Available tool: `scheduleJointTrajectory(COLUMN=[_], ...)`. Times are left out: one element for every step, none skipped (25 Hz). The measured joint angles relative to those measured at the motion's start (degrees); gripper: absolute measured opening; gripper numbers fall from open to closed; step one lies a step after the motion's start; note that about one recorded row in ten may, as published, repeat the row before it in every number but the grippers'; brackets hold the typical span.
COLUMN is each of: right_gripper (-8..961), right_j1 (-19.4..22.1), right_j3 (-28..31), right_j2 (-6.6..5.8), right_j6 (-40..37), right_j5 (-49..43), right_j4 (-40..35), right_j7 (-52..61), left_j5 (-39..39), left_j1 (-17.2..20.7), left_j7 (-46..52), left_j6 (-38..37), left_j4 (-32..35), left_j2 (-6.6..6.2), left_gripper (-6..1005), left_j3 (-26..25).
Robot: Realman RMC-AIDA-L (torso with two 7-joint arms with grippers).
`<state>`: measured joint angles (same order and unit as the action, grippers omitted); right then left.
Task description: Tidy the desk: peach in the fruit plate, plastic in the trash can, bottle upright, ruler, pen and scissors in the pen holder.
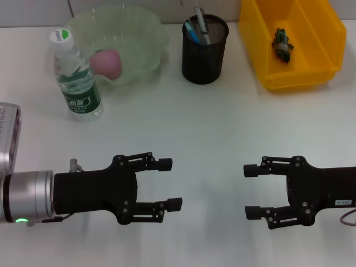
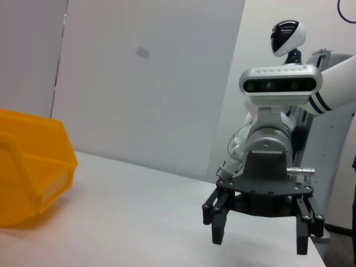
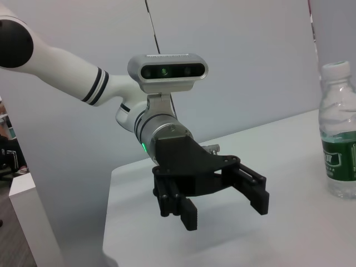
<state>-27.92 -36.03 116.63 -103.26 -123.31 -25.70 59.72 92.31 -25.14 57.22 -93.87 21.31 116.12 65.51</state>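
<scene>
A pink peach (image 1: 107, 62) lies in the pale green fruit plate (image 1: 144, 33) at the back left. A clear water bottle (image 1: 76, 78) with a green label stands upright beside the plate; it also shows in the right wrist view (image 3: 339, 139). The black mesh pen holder (image 1: 204, 53) at the back centre holds pens (image 1: 199, 25) and a blue item. A crumpled piece of plastic (image 1: 282, 43) lies in the yellow bin (image 1: 311, 69) at the back right. My left gripper (image 1: 168, 183) and right gripper (image 1: 251, 191) are open and empty, low over the front of the table, facing each other.
A grey device (image 1: 8, 136) sits at the left edge. The yellow bin also shows in the left wrist view (image 2: 33, 178). The white table (image 1: 211, 122) lies between the grippers and the back row of objects.
</scene>
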Motion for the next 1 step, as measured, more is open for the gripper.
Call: scheduleJointTrajectory(right_gripper=[816], right_j1=[0.0], right_j3=[0.0], right_j2=[0.00], right_j6=[0.0], right_j5=[0.0], right_j4=[0.0], right_j7=[0.0], left_j5=[0.5], left_j1=[0.0], left_j7=[0.0], left_j6=[0.0], left_j4=[0.1], left_j2=[0.01], left_gripper=[802], left_j3=[-0.1])
